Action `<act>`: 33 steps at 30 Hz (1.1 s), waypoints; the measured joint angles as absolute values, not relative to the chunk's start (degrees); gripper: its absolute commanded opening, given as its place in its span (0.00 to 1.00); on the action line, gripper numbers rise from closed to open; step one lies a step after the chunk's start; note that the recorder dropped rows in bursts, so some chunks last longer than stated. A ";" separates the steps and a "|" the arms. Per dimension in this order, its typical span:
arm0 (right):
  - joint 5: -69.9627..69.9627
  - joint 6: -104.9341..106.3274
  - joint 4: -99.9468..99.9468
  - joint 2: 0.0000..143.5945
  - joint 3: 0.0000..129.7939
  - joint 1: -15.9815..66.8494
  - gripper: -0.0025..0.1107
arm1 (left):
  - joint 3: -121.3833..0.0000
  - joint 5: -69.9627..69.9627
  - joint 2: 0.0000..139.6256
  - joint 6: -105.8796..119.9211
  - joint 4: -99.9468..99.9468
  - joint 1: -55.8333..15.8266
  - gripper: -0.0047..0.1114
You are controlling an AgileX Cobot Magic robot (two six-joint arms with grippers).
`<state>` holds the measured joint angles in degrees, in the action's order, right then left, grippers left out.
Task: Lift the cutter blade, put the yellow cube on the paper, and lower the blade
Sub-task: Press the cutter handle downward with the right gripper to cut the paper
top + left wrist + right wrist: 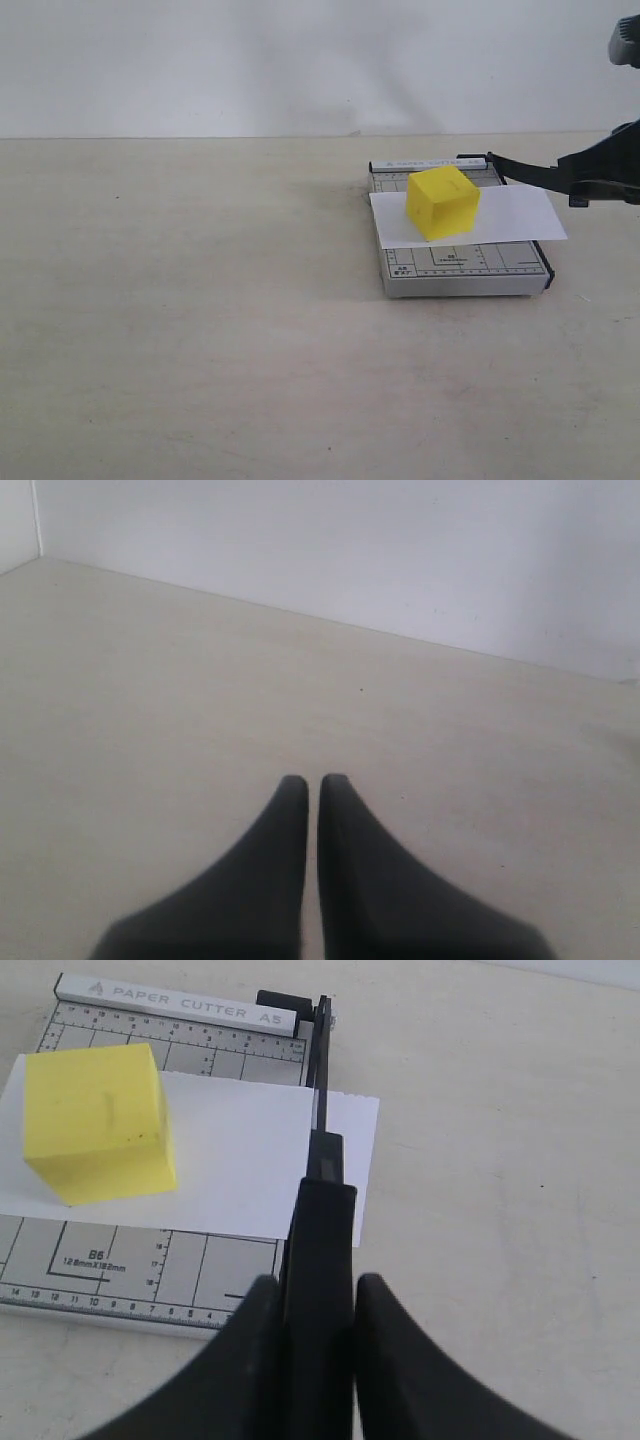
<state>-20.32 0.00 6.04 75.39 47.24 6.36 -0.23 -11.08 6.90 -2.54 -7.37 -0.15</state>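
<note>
The right tool (318,1288) is closed narrowly around the handle of the cutter blade (322,1222) (lifted clear of the base (130,1280)). The yellow cube (100,1120) sits on the paper (245,1160). The left tool (313,780) is pinched together, empty.

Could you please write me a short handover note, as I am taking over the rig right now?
The left claw is shut and empty, over the table.
The right claw is closed on the handle of the cutter blade, which is raised off the grey cutter base.
The yellow cube sits on the white paper, which lies across the base.
Done: blade raised, cube placed on the paper.
Left: lower the blade, then let go of the handle.
</note>
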 measured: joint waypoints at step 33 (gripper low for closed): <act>-12.14 0.00 2.99 75.74 36.99 6.36 0.02 | -0.23 -11.08 6.90 -2.54 -7.39 -0.15 0.08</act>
<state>-12.14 0.00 2.99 75.74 36.99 6.36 -0.23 -11.08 6.90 -2.54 -7.39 -0.15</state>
